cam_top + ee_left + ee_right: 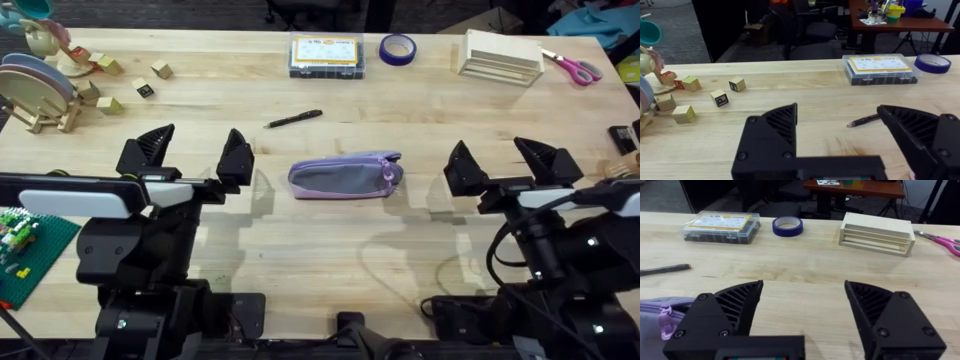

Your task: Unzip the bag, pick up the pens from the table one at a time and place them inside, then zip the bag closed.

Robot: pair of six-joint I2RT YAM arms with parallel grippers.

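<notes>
The bag (345,177), a grey pouch with lilac trim, lies flat at the middle of the table (330,250), its zipper pull at the right end. Its lilac end (660,316) shows beside my right fingers. A black pen (293,119) lies beyond the bag, seen also as a pen (863,120) and a pen (665,269) in the wrist views. My left gripper (195,152) hovers open to the left of the bag, holding nothing. To the bag's right, my right gripper (503,162) is open and empty too. Both stand apart from the bag.
At the back stand a clear box with a yellow label (327,54), a blue tape roll (398,48), a wooden rack (500,57) and pink scissors (574,68). Wooden blocks (150,80) and toys sit at the back left. A green baseplate (25,250) lies at the left edge.
</notes>
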